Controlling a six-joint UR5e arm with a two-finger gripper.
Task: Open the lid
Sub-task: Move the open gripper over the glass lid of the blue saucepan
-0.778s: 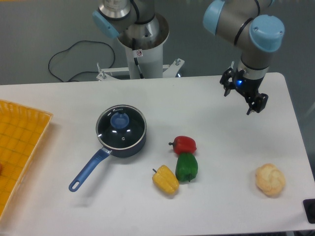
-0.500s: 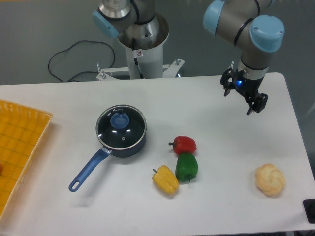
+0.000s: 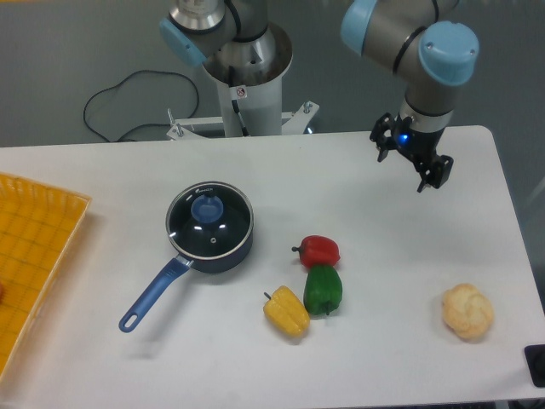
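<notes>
The lid point(image 3: 209, 221) sits flat on the dark blue saucepan point(image 3: 194, 247), left of the counter's middle, its thin metal rim seated all round the pot's edge and its blue knob point(image 3: 205, 209) standing up at the centre. That knob is the natural place to grip: it rises clear of the glass and nothing crowds it. The saucepan's long handle points toward the front left, away from everything else, so a lift from above looks unobstructed.

The tool point(image 3: 410, 161) hangs above the back right part of the counter point(image 3: 375, 230), well apart from the lid, with its fingers spread and nothing between them. It has shifted a little toward the left and back compared with half a second ago, which I read as the start of a move toward the pot. The task is at its opening step; the lid is untouched.

Counting outward: one lid, one saucepan, three peppers clustered right of the pot, namely one red pepper point(image 3: 318, 251), one green pepper point(image 3: 323, 290) just below it and one yellow pepper point(image 3: 286, 312) beside that. One bread roll point(image 3: 467, 312) lies near the front right edge. One yellow tray point(image 3: 34, 256) fills the left edge.
</notes>
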